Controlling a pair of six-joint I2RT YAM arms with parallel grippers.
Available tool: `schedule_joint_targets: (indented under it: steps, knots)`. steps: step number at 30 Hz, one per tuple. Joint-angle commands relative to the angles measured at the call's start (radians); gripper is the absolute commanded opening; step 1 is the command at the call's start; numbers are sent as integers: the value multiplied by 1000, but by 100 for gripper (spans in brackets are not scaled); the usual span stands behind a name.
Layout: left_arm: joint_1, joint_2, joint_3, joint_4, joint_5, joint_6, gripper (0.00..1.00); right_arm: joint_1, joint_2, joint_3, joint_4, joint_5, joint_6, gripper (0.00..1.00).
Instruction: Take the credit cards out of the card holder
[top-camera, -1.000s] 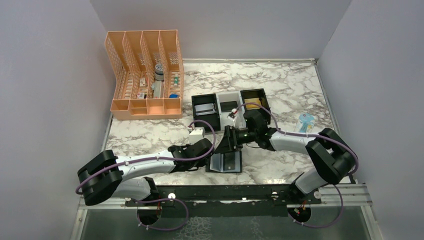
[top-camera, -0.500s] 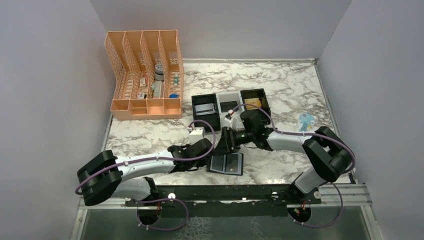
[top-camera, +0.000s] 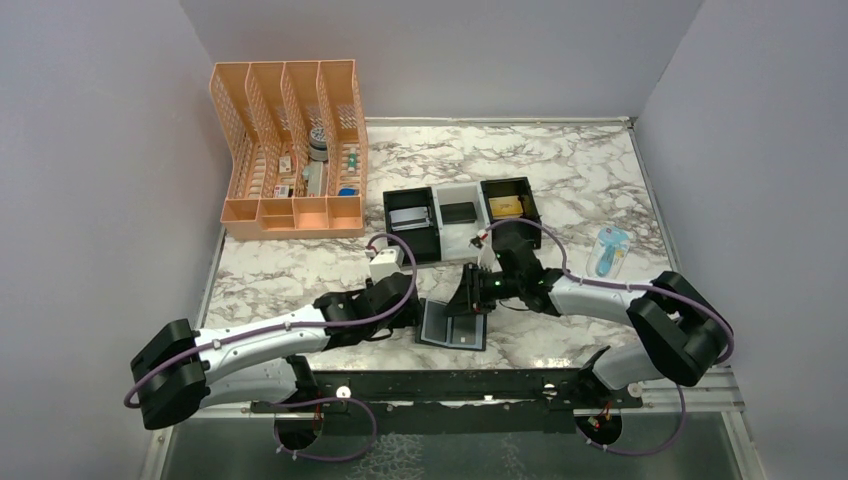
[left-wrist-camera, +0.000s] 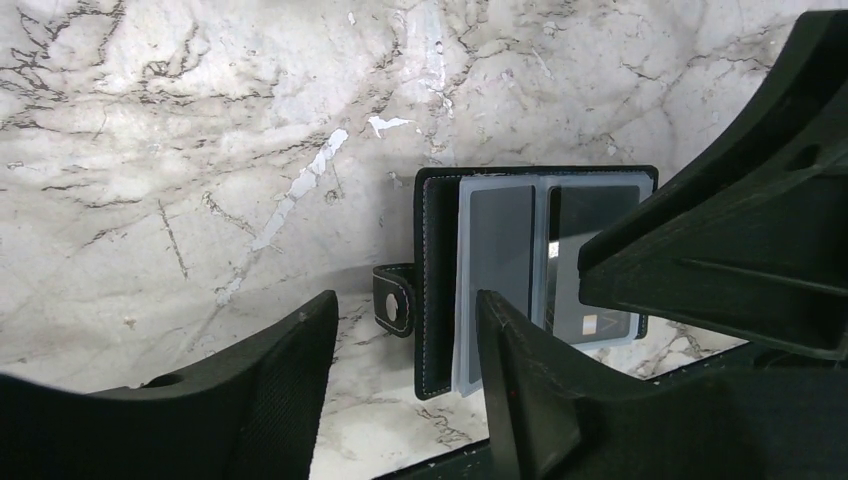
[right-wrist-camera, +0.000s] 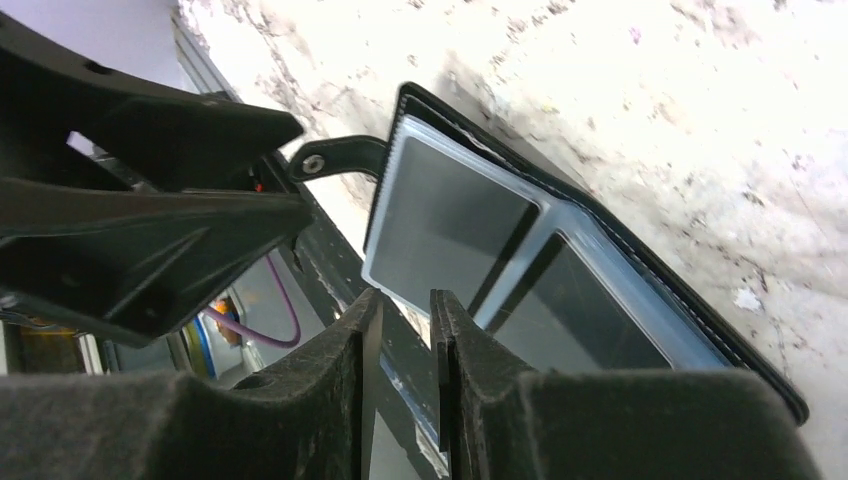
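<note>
The left gripper (left-wrist-camera: 405, 335), released, sits just beside the snap tab (left-wrist-camera: 395, 300) of the open card holder (left-wrist-camera: 437, 290); it should pin the cover down. The credit cards (left-wrist-camera: 500, 240) sit in clear sleeves (left-wrist-camera: 465, 345), with the holder flat on the table (left-wrist-camera: 200, 150). The right gripper (right-wrist-camera: 405, 300) hovers at the sleeve edge, jaws almost together; whether they pinch a card cannot be told.

The black card holder (top-camera: 453, 323) is laid open and flat on the table (top-camera: 600, 180), close to the middle of its near edge. A short snap tab (left-wrist-camera: 393, 297) is seen on one side. Two dark credit cards (left-wrist-camera: 500, 240) are tucked inside clear sleeves (left-wrist-camera: 463, 350).
</note>
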Motion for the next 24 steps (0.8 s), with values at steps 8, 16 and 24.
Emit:
schedule_joint_targets:
  steps: [8, 16, 24]
  knots:
    - [-3, -82, 76, -55, 2, 59, 66, 6, -14, -15, -6, 82, 4, 24]
    - [-3, -66, 128, 22, 127, 149, 67, 5, -78, -45, -1, 139, 18, 24]
    - [-3, 38, 134, 128, 296, 197, 53, 5, -73, -88, 39, 123, 50, 25]
